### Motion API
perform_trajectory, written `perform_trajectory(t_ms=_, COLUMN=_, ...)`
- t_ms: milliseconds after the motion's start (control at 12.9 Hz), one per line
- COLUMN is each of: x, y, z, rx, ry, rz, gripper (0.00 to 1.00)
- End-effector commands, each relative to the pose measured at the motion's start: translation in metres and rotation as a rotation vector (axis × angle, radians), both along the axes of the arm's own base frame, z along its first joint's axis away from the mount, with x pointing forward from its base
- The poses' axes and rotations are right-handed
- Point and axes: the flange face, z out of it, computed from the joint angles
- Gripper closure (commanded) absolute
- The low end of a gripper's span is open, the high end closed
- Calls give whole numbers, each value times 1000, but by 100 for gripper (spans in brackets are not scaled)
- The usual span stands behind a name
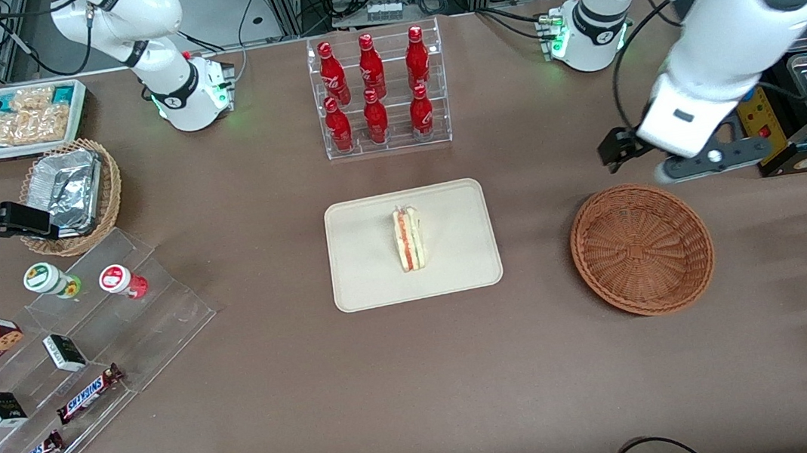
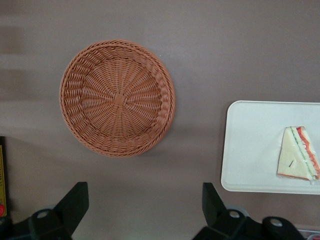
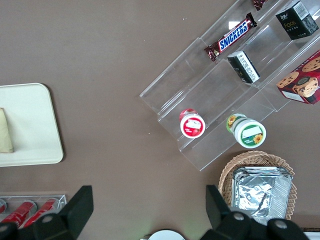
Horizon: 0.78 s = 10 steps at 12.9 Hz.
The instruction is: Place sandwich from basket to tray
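Reddish woven wicker basket (image 2: 117, 98), smooth matt cream tray (image 2: 260, 145), soft pale-bread sandwich (image 2: 298, 161), matt black gripper (image 2: 145, 207) jaws apart above table

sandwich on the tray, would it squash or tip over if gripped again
Probably squashy: the sandwich is soft pale bread with layered filling. It stands on edge on the tray, so a nudge could topple it. The gripper hangs open, above the table beside the basket.

Even, bright overhead light fills the room, and the matte brown table (image 1: 278, 393) shows almost no glare. The round reddish-brown wicker basket (image 1: 641, 249) throws only a faint soft shadow just beside its rim. Near it, broad pale shadow bands cross the tabletop. The crumpled silver foil trays (image 1: 69, 188) glint white. The working arm's black two-finger gripper (image 2: 145, 212), held high above the table with its fingers spread, looks soft and out of focus, while the basket's weave stays crisp.
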Motion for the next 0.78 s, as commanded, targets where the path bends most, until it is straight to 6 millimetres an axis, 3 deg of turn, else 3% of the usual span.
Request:
perform_trajectory(t_ms=0, x=-19, y=37, z=19, rx=-28, ry=11, rz=-58, gripper=0)
perform_trajectory(t_ms=155, x=-21, y=67, z=32, rx=-33, ry=0, rz=-82, gripper=0)
perform_trajectory(t_ms=310, x=-20, y=78, z=34, rx=-18, ry=-3, rz=-74, gripper=0)
perform_trajectory(t_ms=466, x=-8, y=100, z=37, rx=-22, ry=-10, rz=-37, gripper=0)
perform_trajectory(t_ms=698, x=16, y=111, z=41, rx=-26, ry=-29, rz=-36, gripper=0)
